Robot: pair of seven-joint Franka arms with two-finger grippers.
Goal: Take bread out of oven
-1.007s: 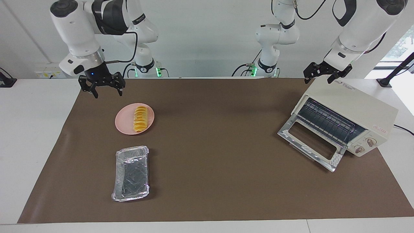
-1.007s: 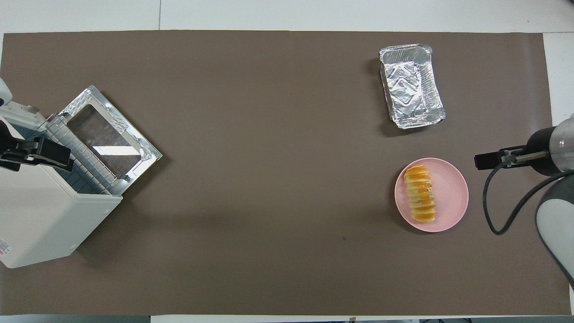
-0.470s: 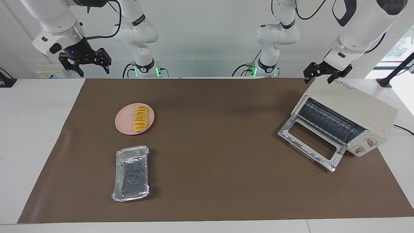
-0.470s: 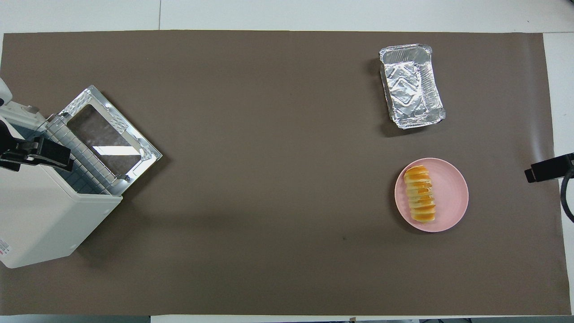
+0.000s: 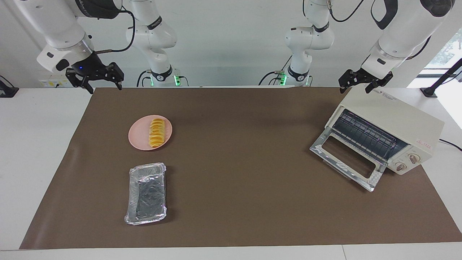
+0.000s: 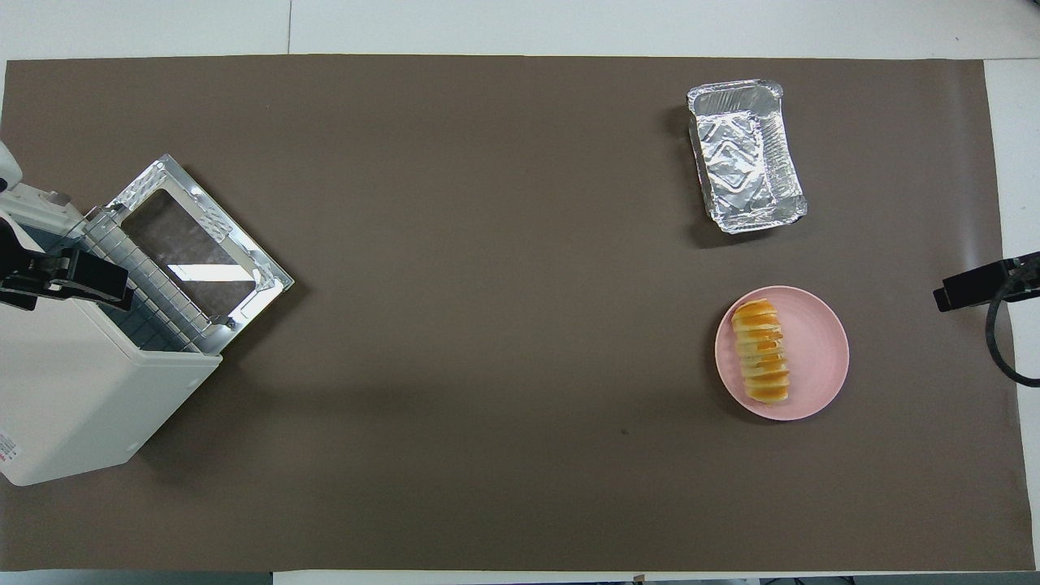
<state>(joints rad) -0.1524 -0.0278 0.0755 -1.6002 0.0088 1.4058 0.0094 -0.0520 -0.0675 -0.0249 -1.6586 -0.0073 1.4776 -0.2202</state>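
- The right gripper (image 5: 96, 80) hangs in the air near the side edge of the brown mat (image 5: 231, 202), at the right arm's end of the tabletop (image 5: 32, 151); its fingers are spread and it holds nothing.
- The left gripper (image 5: 364, 82) hangs just above the top edge of the oven (image 5: 400, 119), fingers spread, grasping nothing.
- The bread (image 5: 156, 133) lies on the pink plate (image 5: 139, 139), out of the oven, toward the right arm's end of the mat.
- No gripper touches the bread or the plate.
- The oven sits at the left arm's end of the mat, turned at an angle, with its glass door (image 5: 346, 159) folded down flat and open.
- Its wire rack (image 5: 364, 135) shows inside, with nothing visible on it.
- Two knobs (image 5: 408, 162) sit on the oven's front beside the door.
- A foil tray (image 5: 147, 193) lies farther from the robots than the plate, apart from it, with nothing in it.
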